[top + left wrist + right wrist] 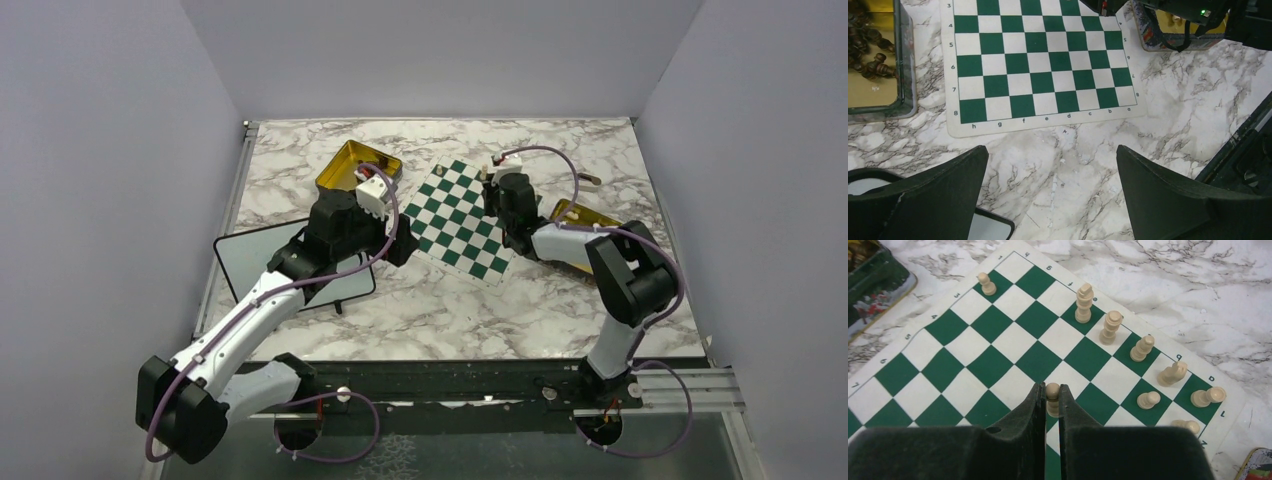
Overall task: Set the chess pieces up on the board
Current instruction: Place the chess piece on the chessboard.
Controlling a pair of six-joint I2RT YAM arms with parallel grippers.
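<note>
The green-and-white board point(455, 222) lies in the middle of the table and also shows in the left wrist view point(1043, 65). My right gripper point(1050, 388) is shut on a beige pawn point(1052, 390) and holds it upright over the board point(998, 345). Several beige pieces stand along the board's right edge: a king point(1084, 302), a queen point(1110, 326), a bishop point(1142, 347), a knight point(1172, 373), a rook point(1209, 396) and a pawn point(1148, 400). A lone pawn point(986, 284) stands at the far side. My left gripper point(1052, 150) is open and empty over bare marble just off the board's near edge. Dark pieces point(870, 50) lie in a tin.
A gold tin point(358, 165) stands left of the board, and a second tin point(585, 225) sits under the right arm. A black-framed whiteboard point(270, 262) lies under my left arm. A tin with a printed side point(875, 287) shows at the upper left of the right wrist view.
</note>
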